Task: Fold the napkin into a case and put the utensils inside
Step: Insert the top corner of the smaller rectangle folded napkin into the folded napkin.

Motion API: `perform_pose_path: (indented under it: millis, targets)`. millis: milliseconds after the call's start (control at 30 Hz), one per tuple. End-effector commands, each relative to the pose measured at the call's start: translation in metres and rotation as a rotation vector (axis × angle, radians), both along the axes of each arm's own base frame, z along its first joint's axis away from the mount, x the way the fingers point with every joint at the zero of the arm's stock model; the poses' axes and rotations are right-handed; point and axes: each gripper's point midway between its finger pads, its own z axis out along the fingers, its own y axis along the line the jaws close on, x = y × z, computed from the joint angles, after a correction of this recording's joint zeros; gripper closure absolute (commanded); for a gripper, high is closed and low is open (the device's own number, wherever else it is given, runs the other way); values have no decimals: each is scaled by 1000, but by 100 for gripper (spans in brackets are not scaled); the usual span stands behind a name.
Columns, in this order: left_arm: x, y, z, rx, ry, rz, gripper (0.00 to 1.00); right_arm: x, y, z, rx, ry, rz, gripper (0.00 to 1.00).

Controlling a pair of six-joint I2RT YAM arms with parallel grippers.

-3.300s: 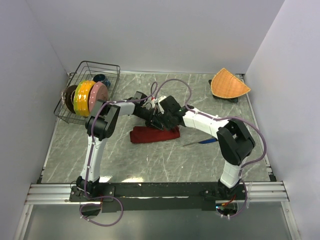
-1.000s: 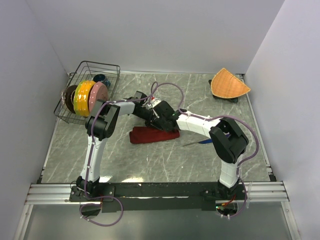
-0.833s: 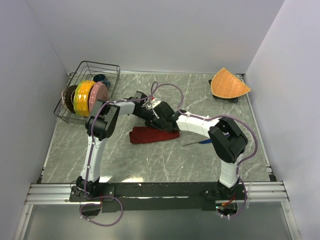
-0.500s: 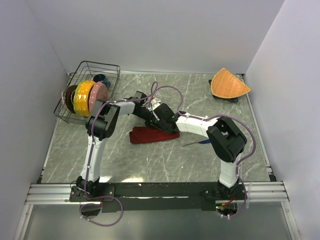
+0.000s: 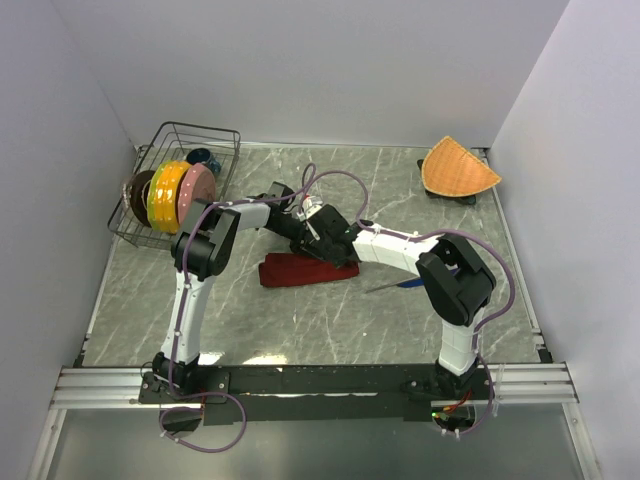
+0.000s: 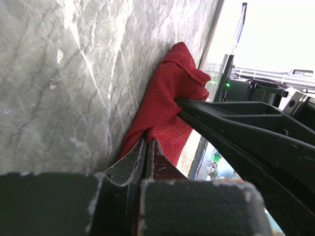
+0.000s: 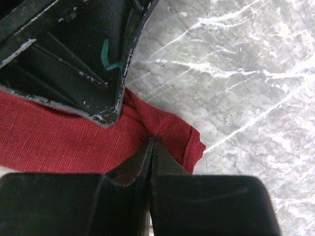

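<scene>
On my marble table (image 5: 300, 335), the dark red napkin (image 5: 298, 272) lies near the centre, bunched into a narrow strip. My left gripper (image 6: 146, 143) and right gripper (image 7: 152, 143) are both clenched on its one o'clock edge. The blue knife (image 5: 405, 284) lies at its three o'clock, outside. I judge the folding unfinished, with nothing tucked in yet.
</scene>
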Motion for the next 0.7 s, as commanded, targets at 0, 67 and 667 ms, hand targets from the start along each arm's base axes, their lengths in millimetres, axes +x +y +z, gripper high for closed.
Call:
perform_pose_path:
  millis: [0, 67, 667]
  targets:
    - [5, 16, -46, 145, -5, 43, 99, 0, 10, 28, 73, -7, -14, 100]
    - [5, 16, -46, 146, -7, 43, 99, -2, 13, 23, 79, 18, -12, 100]
    - [6, 16, -35, 130, 7, 58, 99, -26, 10, -30, 49, 190, -34, 100]
